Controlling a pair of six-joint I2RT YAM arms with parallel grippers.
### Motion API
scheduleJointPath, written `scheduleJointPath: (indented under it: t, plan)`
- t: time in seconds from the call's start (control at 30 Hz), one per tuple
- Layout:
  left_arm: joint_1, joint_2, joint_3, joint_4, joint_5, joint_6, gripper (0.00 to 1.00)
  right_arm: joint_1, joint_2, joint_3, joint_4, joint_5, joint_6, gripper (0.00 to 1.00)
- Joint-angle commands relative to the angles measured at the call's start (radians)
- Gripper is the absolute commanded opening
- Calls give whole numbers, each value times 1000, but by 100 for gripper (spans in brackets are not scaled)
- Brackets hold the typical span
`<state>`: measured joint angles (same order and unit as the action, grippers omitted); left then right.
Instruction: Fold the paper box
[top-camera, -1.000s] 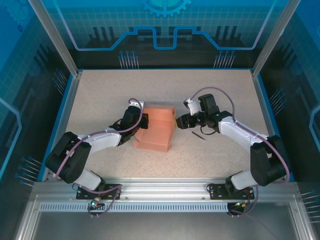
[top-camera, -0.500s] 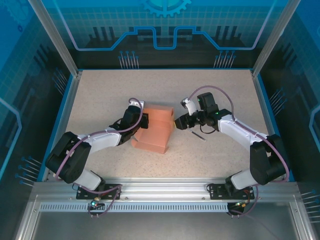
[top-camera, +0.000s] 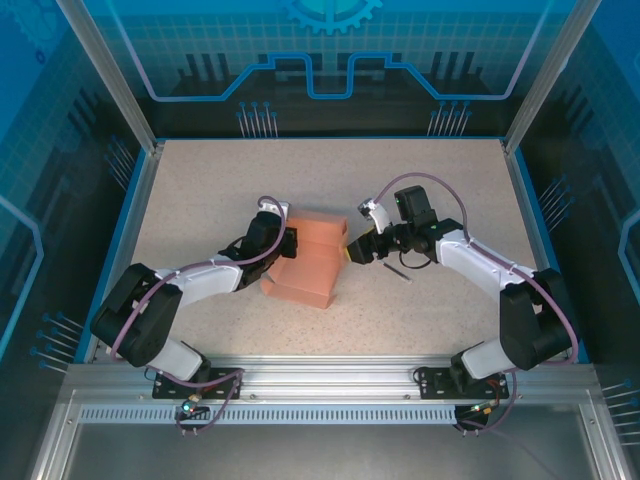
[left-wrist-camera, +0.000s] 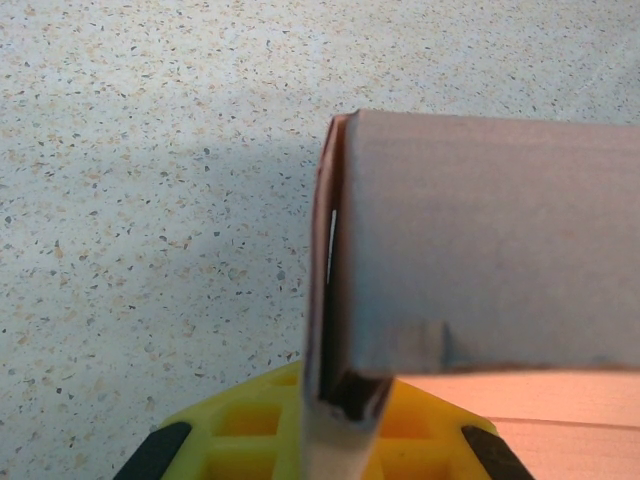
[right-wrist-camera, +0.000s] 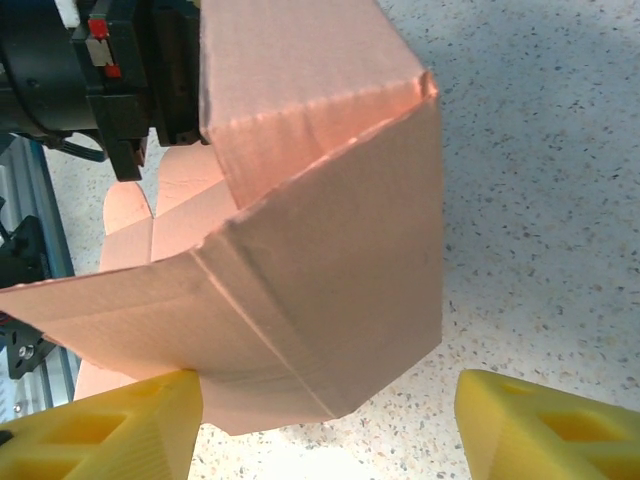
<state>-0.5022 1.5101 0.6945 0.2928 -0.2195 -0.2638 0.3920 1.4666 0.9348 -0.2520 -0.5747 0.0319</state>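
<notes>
At the centre of the speckled table (top-camera: 200, 180), the salmon-pink thin-cardboard paper box (top-camera: 310, 262) is lying, long axis near to far. The left gripper (top-camera: 283, 243) is clamping its left wall; the right gripper (top-camera: 350, 250), jaws apart, is facing its right wall from just beside.

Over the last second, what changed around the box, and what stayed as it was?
The right gripper moved left, up to the salmon-pink thin cardboard paper box, its jaws opening wider either side of the box's right corner. The box's right side shifted slightly left. The left gripper stayed shut on the box's left wall, and the thin dark stick did not move.
</notes>
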Motion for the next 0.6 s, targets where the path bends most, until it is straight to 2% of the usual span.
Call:
scheduleJointPath:
  t: [0.0,0.47,0.57]
  plan:
    - [-5,-8,29,-5,18,-3,1,2,18,13,21,-58,-14,69]
    - [-5,-8,29,-4,40,12,1,19,104,108,102,-18,19,62]
    - [-5,-6,29,-3,43,13,1,30,122,135,101,21,23,60]
